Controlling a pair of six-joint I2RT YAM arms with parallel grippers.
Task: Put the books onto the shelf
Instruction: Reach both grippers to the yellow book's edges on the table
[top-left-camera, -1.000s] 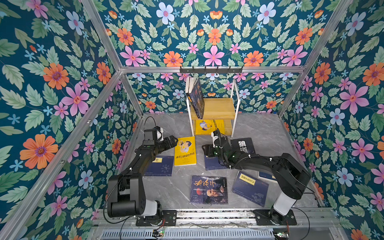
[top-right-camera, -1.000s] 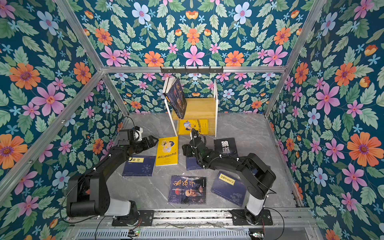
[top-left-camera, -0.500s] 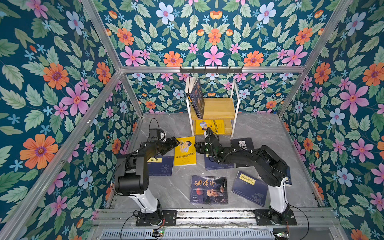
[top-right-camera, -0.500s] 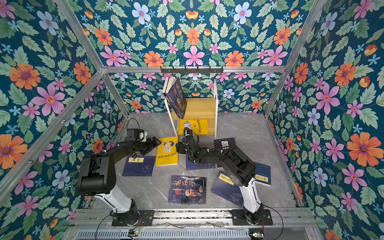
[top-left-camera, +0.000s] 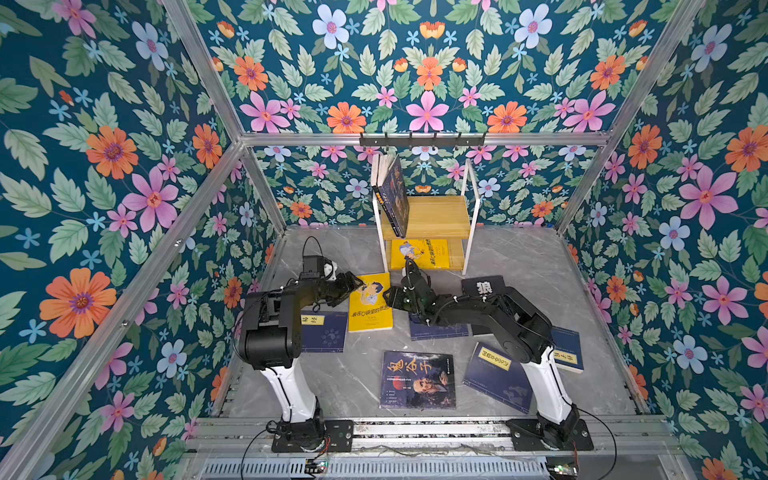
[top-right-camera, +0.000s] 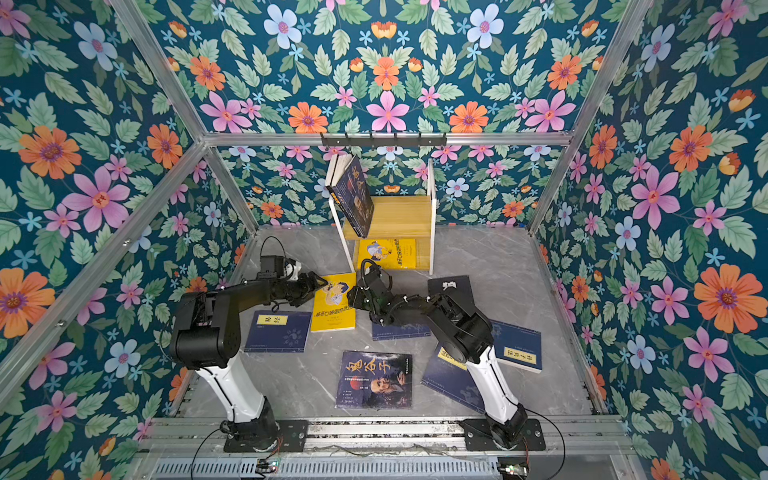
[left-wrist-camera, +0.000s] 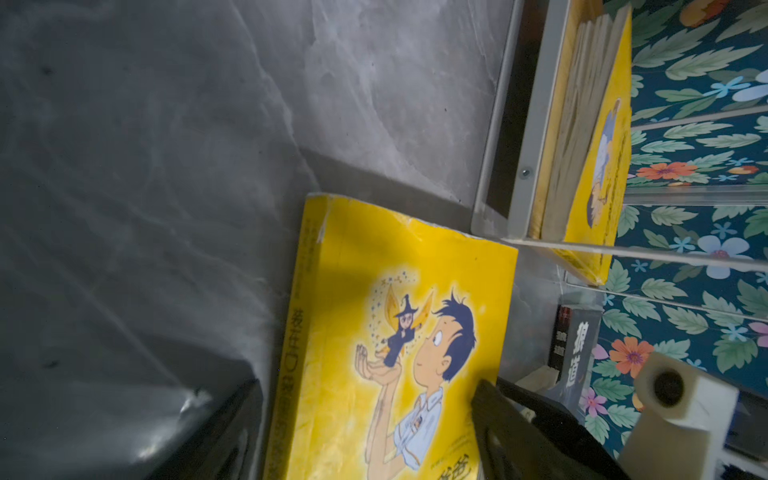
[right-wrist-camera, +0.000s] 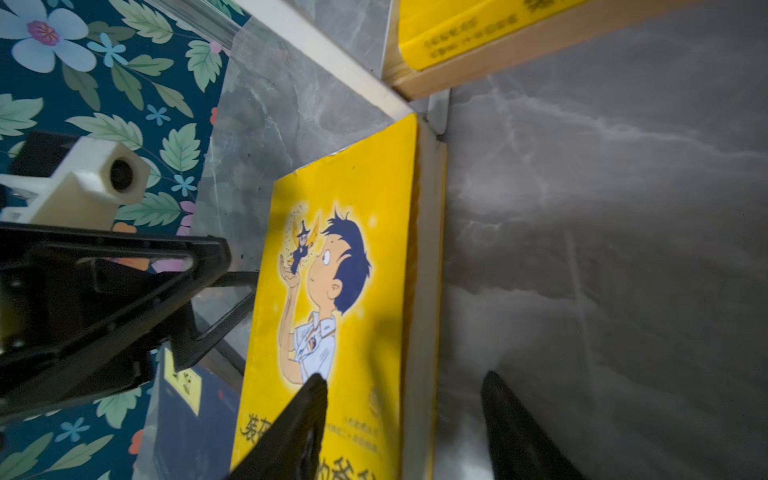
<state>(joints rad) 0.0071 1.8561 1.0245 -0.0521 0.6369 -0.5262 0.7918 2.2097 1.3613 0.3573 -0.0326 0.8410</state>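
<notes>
A bright yellow book (top-left-camera: 371, 301) (top-right-camera: 334, 303) lies flat on the grey floor in front of the shelf (top-left-camera: 434, 216) (top-right-camera: 399, 216). My left gripper (top-left-camera: 359, 284) (left-wrist-camera: 365, 386) is open at the book's left edge, its fingers spread either side of the cover (left-wrist-camera: 395, 332). My right gripper (top-left-camera: 388, 297) (right-wrist-camera: 404, 376) is open at the right edge; one finger (right-wrist-camera: 307, 415) hangs over the cover (right-wrist-camera: 340, 249), the other over the floor. On the shelf, dark books (top-left-camera: 392, 195) lean on the top board and a yellow one (top-left-camera: 419, 253) lies on the lower board.
Loose on the floor are a navy book (top-left-camera: 326, 332), an old man's face book (top-left-camera: 417, 380), further navy books (top-left-camera: 496, 376) (top-left-camera: 567, 349) and a black wolf book (top-left-camera: 484, 286). A black hook rail (top-left-camera: 422, 139) hangs above the shelf. Flowered walls close in all round.
My right gripper has swung left to the yellow book's right edge. My left gripper has edged right onto its left edge, that arm's elbow rising. Both pairs of jaws have narrowed.
</notes>
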